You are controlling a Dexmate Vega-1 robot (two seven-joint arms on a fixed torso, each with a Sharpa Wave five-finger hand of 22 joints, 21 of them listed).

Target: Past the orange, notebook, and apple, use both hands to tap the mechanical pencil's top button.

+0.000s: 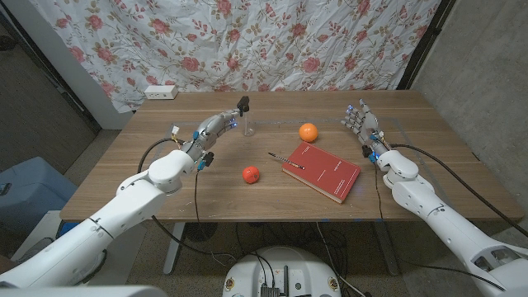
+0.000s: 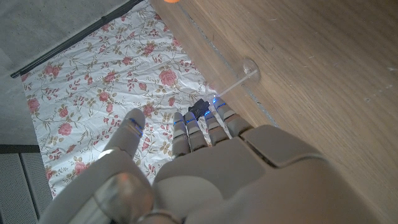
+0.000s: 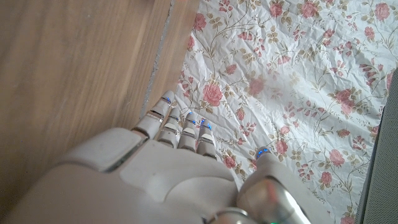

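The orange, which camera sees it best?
The head view: the whole orange sits in plain sight on the table, just past the red notebook. The left wrist view catches a sliver of it at the picture's edge. The right wrist view looks at wood and flowered cloth instead.

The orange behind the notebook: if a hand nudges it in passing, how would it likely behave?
The orange looks round and sits free on the bare table, so it would probably roll. Nothing beside it would stop it except the red notebook. It likely feels firm, fairly heavy for its size.
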